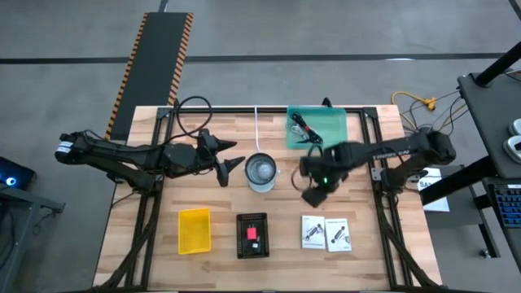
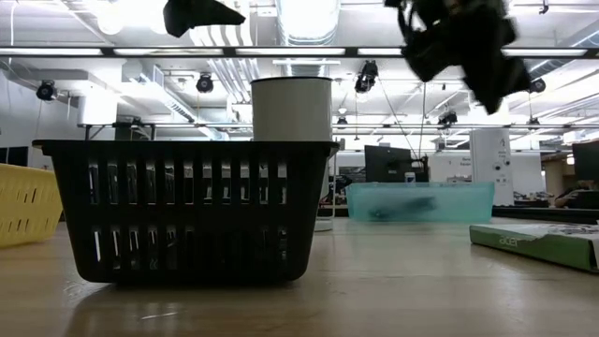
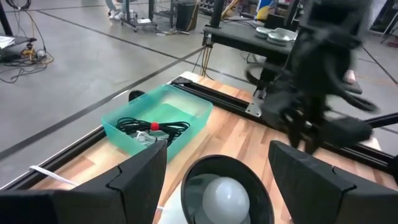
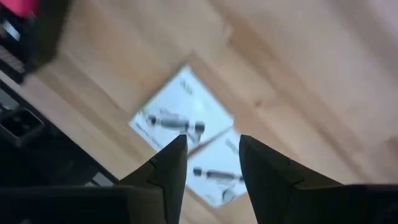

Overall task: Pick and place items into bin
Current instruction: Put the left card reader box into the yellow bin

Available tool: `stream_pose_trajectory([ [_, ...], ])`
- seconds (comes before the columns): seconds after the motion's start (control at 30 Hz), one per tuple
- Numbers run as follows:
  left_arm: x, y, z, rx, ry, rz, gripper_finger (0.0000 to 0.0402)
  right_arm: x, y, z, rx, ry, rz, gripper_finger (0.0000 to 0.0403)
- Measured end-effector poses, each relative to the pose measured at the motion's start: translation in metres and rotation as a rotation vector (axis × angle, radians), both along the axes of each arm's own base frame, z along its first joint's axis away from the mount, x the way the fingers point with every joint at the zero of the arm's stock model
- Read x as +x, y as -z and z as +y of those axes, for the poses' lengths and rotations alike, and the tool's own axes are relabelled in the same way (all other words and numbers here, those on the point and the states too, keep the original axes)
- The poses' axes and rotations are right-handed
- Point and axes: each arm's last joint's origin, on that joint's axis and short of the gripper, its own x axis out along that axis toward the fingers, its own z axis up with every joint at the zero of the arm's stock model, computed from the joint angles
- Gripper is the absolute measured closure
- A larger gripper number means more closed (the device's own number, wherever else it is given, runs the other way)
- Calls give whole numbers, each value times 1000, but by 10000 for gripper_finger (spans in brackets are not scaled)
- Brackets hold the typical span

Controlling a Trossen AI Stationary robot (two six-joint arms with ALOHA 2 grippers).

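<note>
High view, overall: the right hand (image 1: 313,193) is held above the bare wooden counter (image 1: 366,244), and the two white printed paper packets (image 1: 325,232) lie flat side by side just beyond its fingertips, toward the counter's near edge.
Right hand state: in the right wrist view the two dark fingers (image 4: 166,168) are parted by a narrow gap and nothing is held between them.
Packets relative to right hand: in the right wrist view the white packets (image 4: 189,146) are seen through and past the finger gap, below the hand and apart from it; no contact is shown.
Risk, thin packets: flat paper lying tight on wood is judged hard to pinch, so a fingertip could slide over the top, or a packet could be pushed along the counter.
Risk, double pick: the packets touch each other, so both might be dragged or lifted together and one dropped on the way.
Risk, neighbours: the black slatted plastic basket (image 1: 251,235) stands near the packets and could be nudged by a wide approach.
Bin: the translucent teal plastic bin (image 1: 316,129), already holding a black coiled cable (image 3: 153,128), sits behind the right hand, on the far side of it from the packets.
Left hand: the left hand (image 1: 231,166) waits beside the round white lamp, fingers spread, empty.
</note>
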Motion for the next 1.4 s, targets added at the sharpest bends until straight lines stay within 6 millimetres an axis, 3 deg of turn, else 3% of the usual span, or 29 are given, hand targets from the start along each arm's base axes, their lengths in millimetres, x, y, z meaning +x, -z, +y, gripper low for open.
stream_pose_trajectory([
  [0.23, 0, 1, 0, 2, 0, 9, 136, -13, 27, 45, 19, 40, 92, 244],
  [0.4, -1, 2, 0, 4, 0, 23, 136, -24, 49, 57, 29, 162, 168, 202],
  [0.63, 0, 2, 0, 5, 0, 23, 136, -16, 57, 73, 49, 285, 31, 157],
  [1.07, 0, 2, 0, 5, 0, 23, 136, -16, 56, 99, 88, 329, -26, 179],
  [1.4, -1, 3, 0, 6, 0, 29, 136, -14, 81, 114, 37, 323, 58, 183],
])
